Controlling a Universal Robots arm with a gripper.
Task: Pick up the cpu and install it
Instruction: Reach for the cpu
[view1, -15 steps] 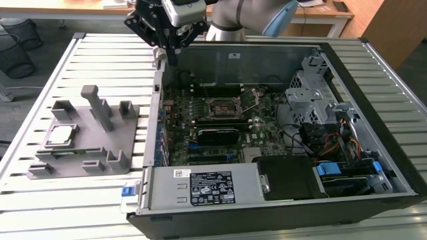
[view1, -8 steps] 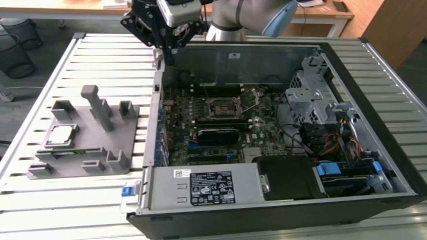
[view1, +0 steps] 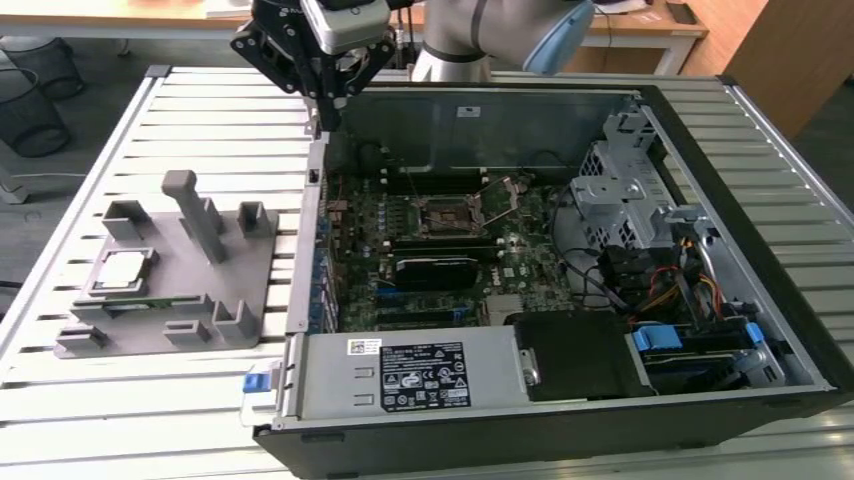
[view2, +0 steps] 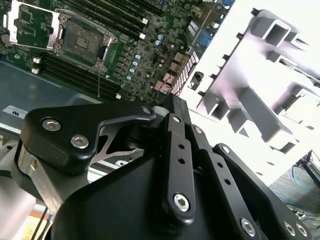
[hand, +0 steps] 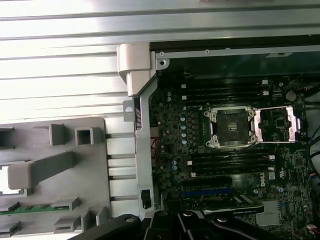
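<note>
The end effector (view1: 326, 92) hangs over the computer case's (view1: 534, 445) rim — closed, holding nothing — well apart from the cpu (view1: 123, 268) on its grey holder (view1: 200, 292).

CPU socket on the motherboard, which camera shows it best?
The first wrist view: it looks straight down on the empty socket, cover swung open. The second wrist view shows it at a slant; the exterior view from farther off.

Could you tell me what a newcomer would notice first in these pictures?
The open computer case takes up the exterior view's middle, its green board showing an open socket. The shiny cpu lies on the grey holder at that view's left, and the gripper hangs over the case's far corner.
</note>
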